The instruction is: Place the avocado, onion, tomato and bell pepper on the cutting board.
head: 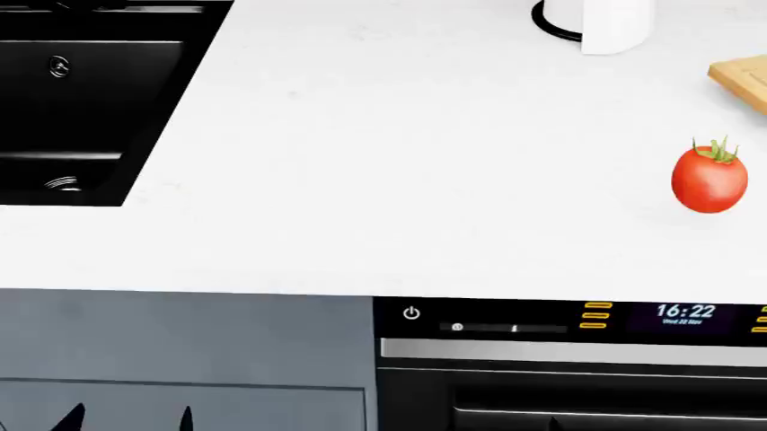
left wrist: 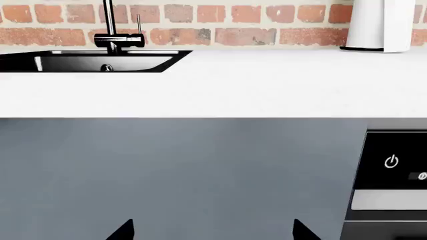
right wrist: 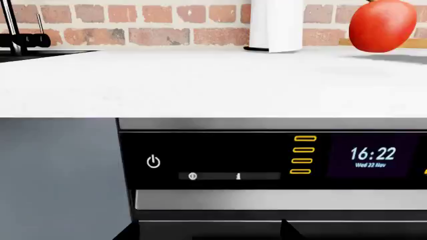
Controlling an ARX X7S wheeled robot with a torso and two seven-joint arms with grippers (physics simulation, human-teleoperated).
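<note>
**Arms low, nothing picked up**

The tomato [head: 709, 176] stands on the white counter [head: 419, 180] at the far right, with a corner of the cutting board [head: 743, 81] just behind it. The avocado, onion and bell pepper are not in view. The left gripper [left wrist: 212, 231] and right gripper [right wrist: 208, 231] hang low in front of the cabinets, released and empty, only their dark tips showing. The approach seems not started. I think the next move needs the right arm to rise above the counter edge and reach right to the tomato.
</note>
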